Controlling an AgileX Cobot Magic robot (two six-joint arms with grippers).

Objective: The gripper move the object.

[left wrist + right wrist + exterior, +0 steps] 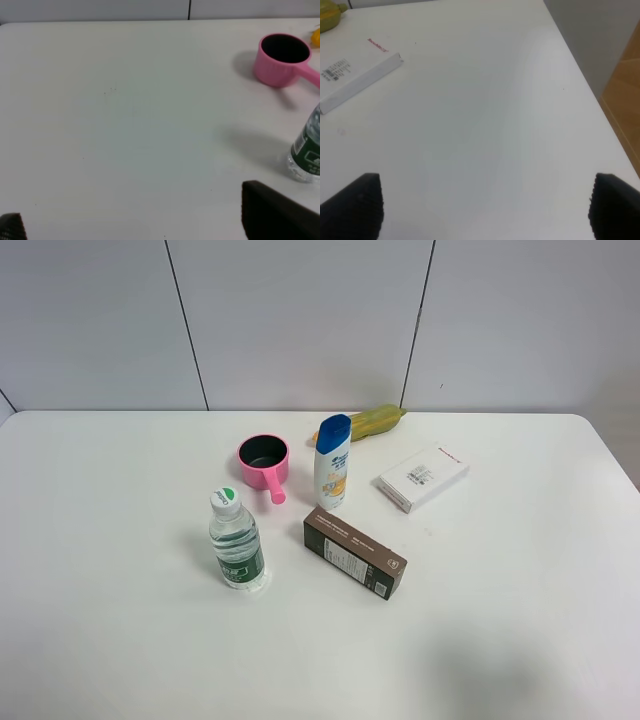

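The white shampoo bottle with a blue cap and an orange-yellow label stands upright near the middle back of the white table. It does not show in either wrist view. Neither arm shows in the exterior high view. My left gripper is open and empty above bare table, with the water bottle off to one side. My right gripper is open and empty above bare table near the right edge, away from the white box.
A pink cup with a handle, a clear green-labelled water bottle, a brown box, a white box and a yellow-green fruit stand around the shampoo bottle. The table's right edge drops to the floor.
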